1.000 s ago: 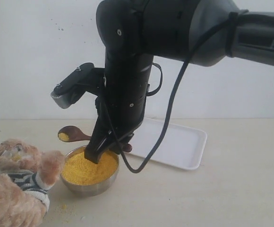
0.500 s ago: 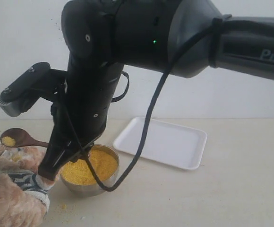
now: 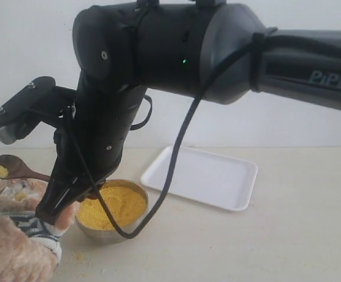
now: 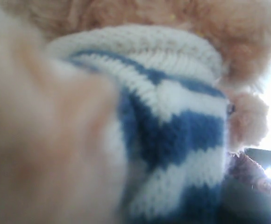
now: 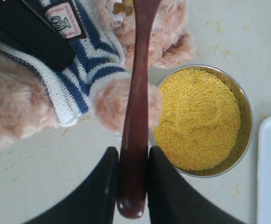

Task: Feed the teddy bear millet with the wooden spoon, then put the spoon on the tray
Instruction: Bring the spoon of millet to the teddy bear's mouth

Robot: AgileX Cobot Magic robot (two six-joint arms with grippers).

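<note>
Right end effector [image 3: 56, 205]: it is clenching the spoon's handle near its end, one black finger [image 5: 108, 184] pressing on each side; in the exterior view it is hanging between the bear and the bowl.
Spoon [image 3: 17, 170]: it is sitting level in the air, its oval end reaching out over the bear's head and carrying a small heap of millet [image 3: 0, 171]. In the right wrist view the handle [image 5: 138, 93] is crossing above the bear's paw, and the oval end is running out of the picture.
Bear [image 3: 12, 247]: it is leaning at the left edge of the counter [image 3: 288, 235], just beside the bowl, with one paw [image 5: 121, 100] reaching almost to the rim. Its striped shirt [image 4: 173, 126] is filling the left wrist view, blurred and very close.
Left end effector [image 5: 35, 35]: only a black finger is showing, lying across the bear's shirt beside the badge [image 5: 63, 21]; I cannot tell whether it is clenching or released.
Bowl [image 3: 117, 232]: it is standing on the counter between the bear and the tray, and yellow millet [image 5: 198, 116] is filling it nearly to the rim.
Tray [image 3: 209, 176]: it is lying flat behind and to the right of the bowl, near it but apart.
Stray grains [image 5: 215, 28]: they are lying scattered on the counter around the bear and the bowl.
</note>
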